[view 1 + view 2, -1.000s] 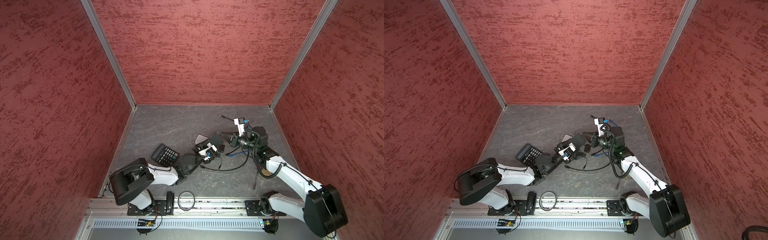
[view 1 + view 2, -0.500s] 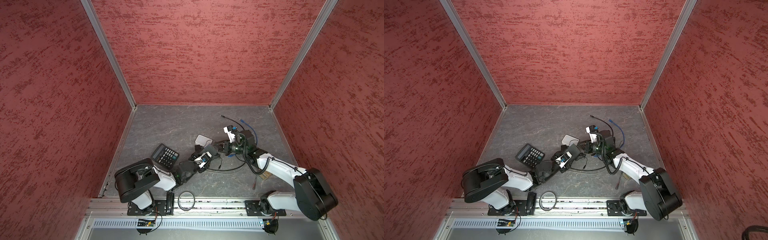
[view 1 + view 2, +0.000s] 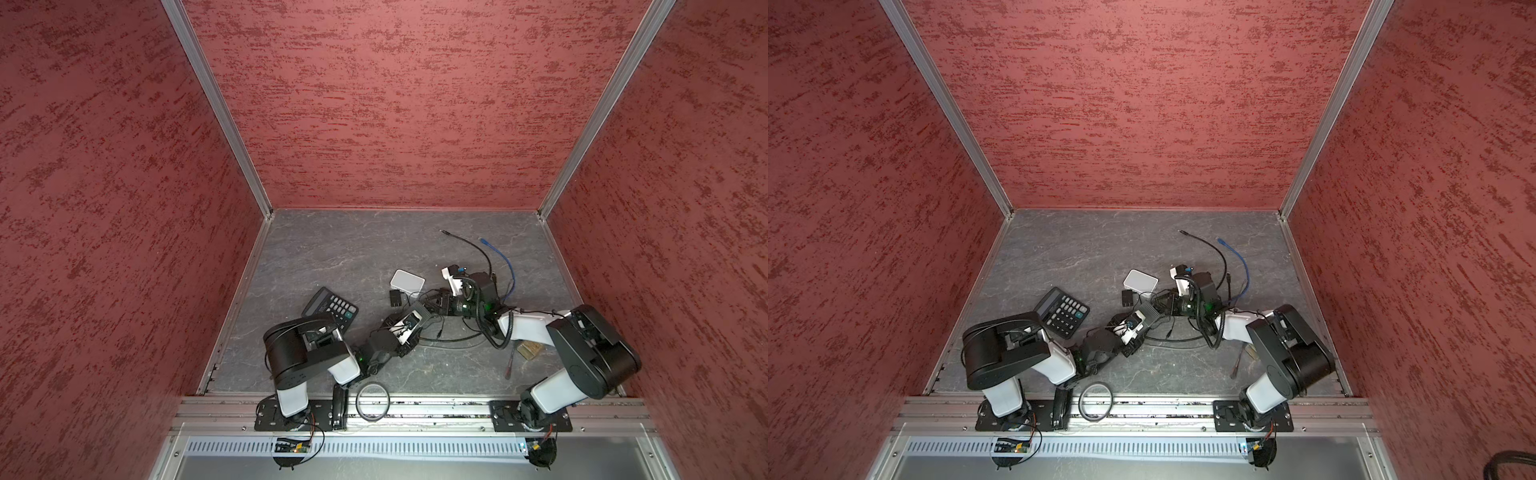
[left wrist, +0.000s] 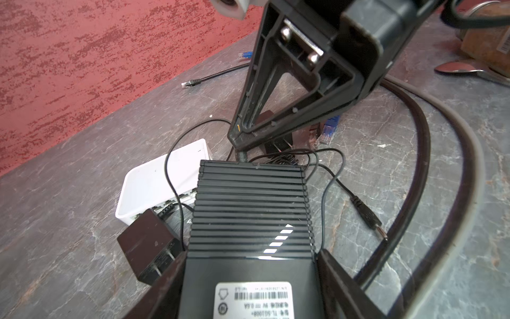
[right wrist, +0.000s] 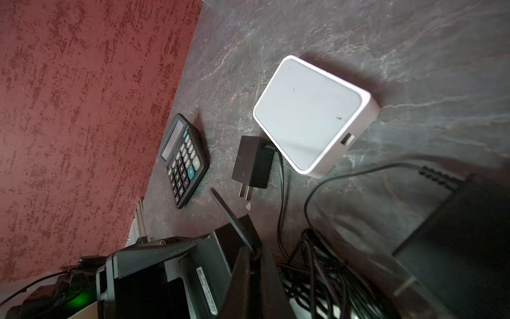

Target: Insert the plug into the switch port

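My left pincer (image 4: 249, 256) grips the black switch (image 4: 251, 210) by its two long sides, label end toward my wrist, ribbed body sticking out ahead. My right pincer (image 4: 239, 139) is closed, its tips pinching the small black plug (image 4: 242, 156). The plug touches the far edge of the black switch. Whether it is seated in a port I can't tell, since that face is hidden.

A thin cord (image 4: 325, 176) loops beside the switch and ends in a barrel connector (image 4: 369, 218) lying on the bench (image 4: 69, 198). A white box (image 4: 154, 182) with a row of ports sits just beside the switch, with a black adapter (image 4: 149, 248) next to it. In both top views the pincers meet mid-bench. The calculator (image 3: 330, 309) lies near my left arm and the blue cable (image 3: 1241, 262) behind my right.
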Robot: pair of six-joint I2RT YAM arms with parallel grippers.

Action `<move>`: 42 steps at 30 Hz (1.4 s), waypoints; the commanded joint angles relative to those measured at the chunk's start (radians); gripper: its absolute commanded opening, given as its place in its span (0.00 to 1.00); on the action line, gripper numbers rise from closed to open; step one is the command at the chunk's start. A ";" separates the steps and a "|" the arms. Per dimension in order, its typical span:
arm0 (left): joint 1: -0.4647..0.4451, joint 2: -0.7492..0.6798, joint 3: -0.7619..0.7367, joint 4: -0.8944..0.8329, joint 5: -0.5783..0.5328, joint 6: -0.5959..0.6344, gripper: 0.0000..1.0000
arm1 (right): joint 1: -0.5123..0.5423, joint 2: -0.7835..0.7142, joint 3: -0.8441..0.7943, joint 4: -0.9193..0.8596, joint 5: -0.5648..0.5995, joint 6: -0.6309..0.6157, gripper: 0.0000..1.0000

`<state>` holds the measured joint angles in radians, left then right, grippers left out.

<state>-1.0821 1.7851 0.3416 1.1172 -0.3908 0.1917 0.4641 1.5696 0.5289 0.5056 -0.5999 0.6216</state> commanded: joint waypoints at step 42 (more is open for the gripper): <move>0.114 -0.086 0.460 -1.172 0.277 -0.207 0.82 | 0.059 0.030 0.037 0.091 -0.055 0.060 0.05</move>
<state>-0.9703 1.6840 0.7670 0.0628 -0.1604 -0.0051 0.5182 1.6028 0.5488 0.5407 -0.6029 0.6807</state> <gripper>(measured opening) 0.813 0.080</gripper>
